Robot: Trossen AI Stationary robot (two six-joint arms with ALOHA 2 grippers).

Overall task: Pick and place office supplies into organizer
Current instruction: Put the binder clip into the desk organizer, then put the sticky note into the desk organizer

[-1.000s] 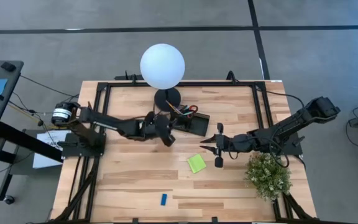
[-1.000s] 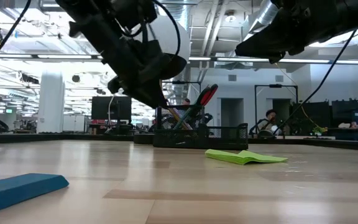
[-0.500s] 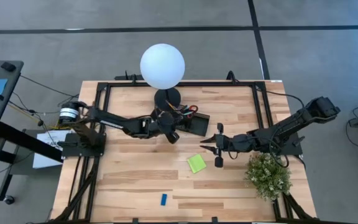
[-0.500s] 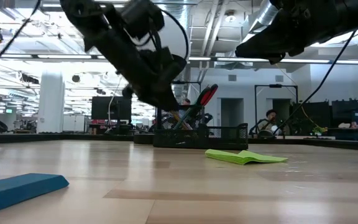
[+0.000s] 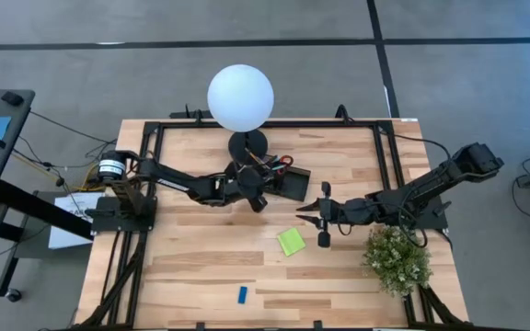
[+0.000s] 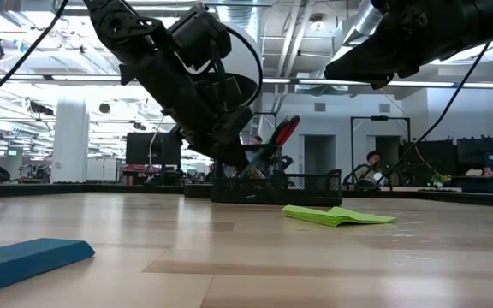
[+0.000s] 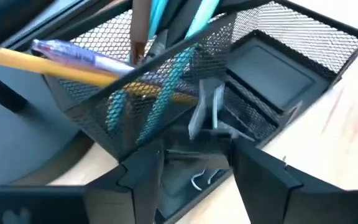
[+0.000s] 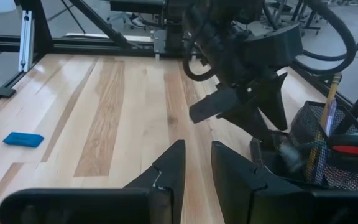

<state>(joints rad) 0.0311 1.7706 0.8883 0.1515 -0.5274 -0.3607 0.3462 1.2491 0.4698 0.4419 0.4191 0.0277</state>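
Note:
The black mesh organizer (image 5: pixel 285 183) (image 6: pixel 308 187) (image 7: pixel 272 68) stands in front of the lamp's base. Light-blue pens (image 7: pixel 166 93), pencils and red-handled scissors (image 6: pixel 282 132) stand in its tall cup. My left gripper (image 5: pixel 255 194) (image 7: pixel 194 155) hangs open over the organizer's near-left low compartment, where black clips with silver wire handles (image 7: pixel 205 116) lie beyond its fingertips. The lime-green sticky pad (image 5: pixel 291 241) (image 6: pixel 336 216) and the blue eraser (image 5: pixel 243 294) (image 8: pixel 23 139) lie flat on the table. My right gripper (image 5: pixel 304 218) (image 8: pixel 197 163) waits above the table right of the pad, slightly open.
A white globe lamp (image 5: pixel 240 97) on a round black base (image 5: pixel 247 144) stands just behind the organizer. A green potted plant (image 5: pixel 397 258) sits at the table's right near corner. Bare wood lies between the pad and the eraser. People and desks show in the room beyond.
My left gripper has moved toward the table's right and far side and come down over the organizer's near-left corner. The right arm, pad and eraser have kept still.

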